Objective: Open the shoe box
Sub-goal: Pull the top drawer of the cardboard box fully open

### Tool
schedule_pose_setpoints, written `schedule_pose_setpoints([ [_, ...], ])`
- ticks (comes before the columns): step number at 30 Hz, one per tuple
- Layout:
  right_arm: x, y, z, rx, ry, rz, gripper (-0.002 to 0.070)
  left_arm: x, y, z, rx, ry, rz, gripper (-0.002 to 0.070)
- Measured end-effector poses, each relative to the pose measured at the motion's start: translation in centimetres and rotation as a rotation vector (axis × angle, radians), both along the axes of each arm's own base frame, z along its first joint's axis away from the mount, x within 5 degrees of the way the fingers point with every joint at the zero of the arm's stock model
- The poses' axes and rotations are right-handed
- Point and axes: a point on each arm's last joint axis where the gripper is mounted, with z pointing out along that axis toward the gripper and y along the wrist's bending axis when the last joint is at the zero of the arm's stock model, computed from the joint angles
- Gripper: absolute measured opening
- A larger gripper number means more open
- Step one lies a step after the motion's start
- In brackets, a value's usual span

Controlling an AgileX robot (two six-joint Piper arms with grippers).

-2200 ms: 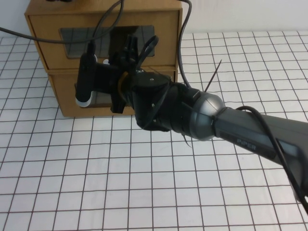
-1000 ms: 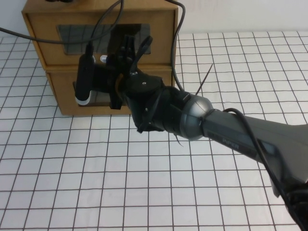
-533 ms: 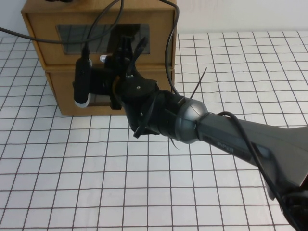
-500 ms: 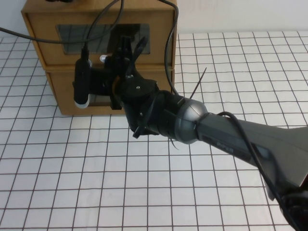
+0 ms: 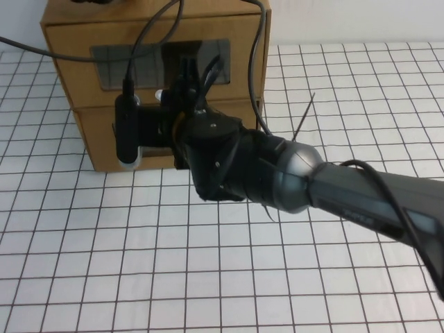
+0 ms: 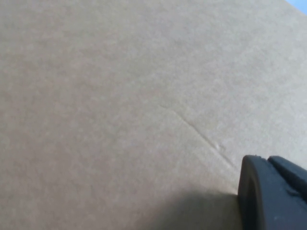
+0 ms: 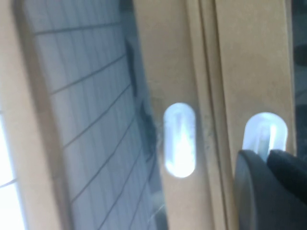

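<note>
A black cable (image 5: 28,47) trails in from the far left to the shoe box (image 5: 66,90), which stands at the far left of the table (image 5: 104,263). The table is covered in a white sheet ruled with a dark grid. The box is plain brown cardboard, made as two stacked drawers, and the upper front has a dark glossy window (image 5: 111,59). My left gripper (image 6: 269,187) sits close against a bare, faintly creased cardboard face. I cannot tell which face it is, or whether that gripper is open or closed. Over the box front hangs a black bar with a white tip (image 5: 127,132), fixed to my right arm (image 5: 291,177), and it hides much of the lower drawer. My right gripper (image 7: 267,160) is at the box front, its fingers pinched on a white pull tab (image 7: 265,129). The tab is oval and translucent, and a twin tab (image 7: 180,140) sits just across the drawer seam. I cannot tell which drawer the held tab belongs to. The arm, smooth grey with a black wrist, crosses from the right, and a thin black tie (image 5: 305,111) sticks up from it.
</note>
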Motion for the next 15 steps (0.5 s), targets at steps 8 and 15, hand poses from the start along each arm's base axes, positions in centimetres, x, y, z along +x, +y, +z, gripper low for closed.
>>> schedule_pose_setpoints([
  [8,-4.5,-1.1,0.3,-0.046,0.042,0.066,0.0009,0.0,-0.1,0.0,0.000,0.002,-0.004,-0.0003],
  [15,-8.3,-2.6,0.4,-0.079,0.078,0.110,0.0008,-0.1,-0.1,0.0,0.000,0.006,-0.006,-0.0002],
])
